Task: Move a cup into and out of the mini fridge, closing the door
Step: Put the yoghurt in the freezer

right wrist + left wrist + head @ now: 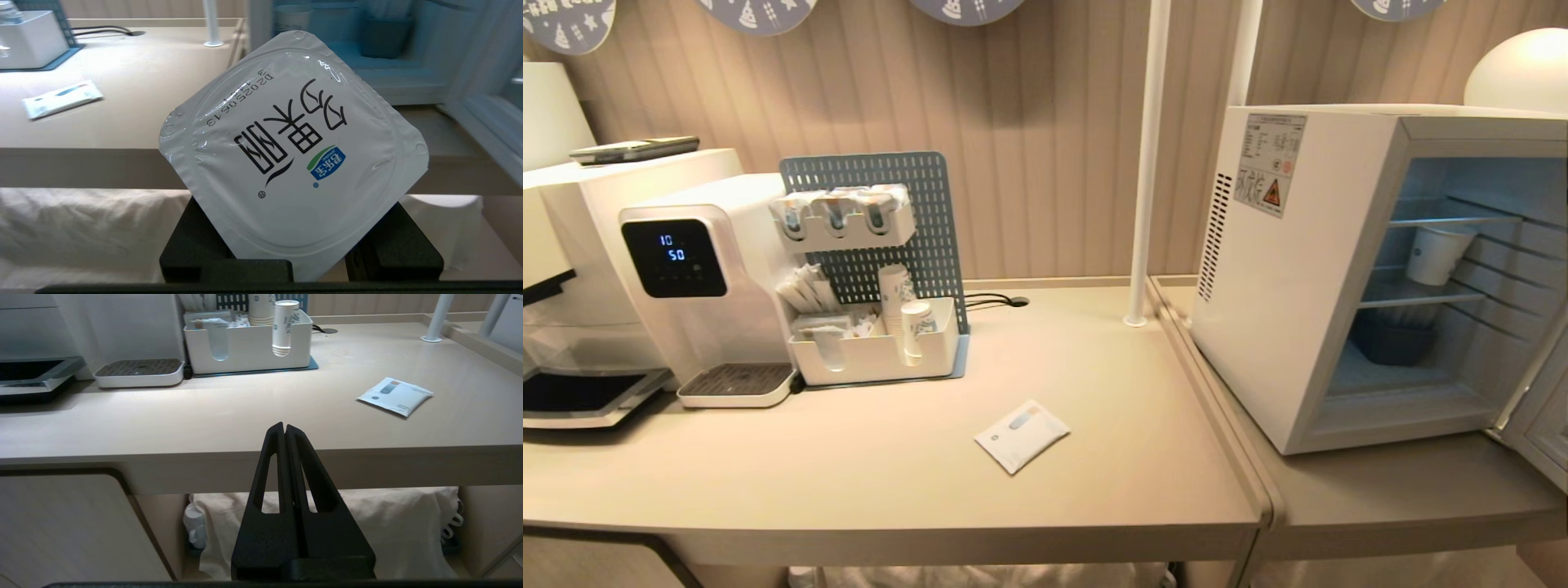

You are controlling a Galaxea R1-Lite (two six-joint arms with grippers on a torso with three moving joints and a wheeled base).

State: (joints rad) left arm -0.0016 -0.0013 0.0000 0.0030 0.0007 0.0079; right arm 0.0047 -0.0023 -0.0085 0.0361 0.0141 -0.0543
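Both fingers of the right gripper (300, 245) pinch the cup (292, 155), held low before the counter edge, near the mini fridge (1298, 269) with its door (1539, 416) open. Small and light, it likely has thin walls and a dentable foil lid: grip the sides, gently. Lid print: 20250613, Chinese characters, blue-green logo. Left gripper (284, 428), fingers pressed together, is parked.

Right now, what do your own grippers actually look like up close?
The left gripper is matte black plastic: two long, tapering fingers, each with a slim cut-out slot, on a blocky black base. Of the right gripper only chunky black, square-edged finger blocks show. No cables, markings or arm sections are visible, and neither arm appears in the head view.
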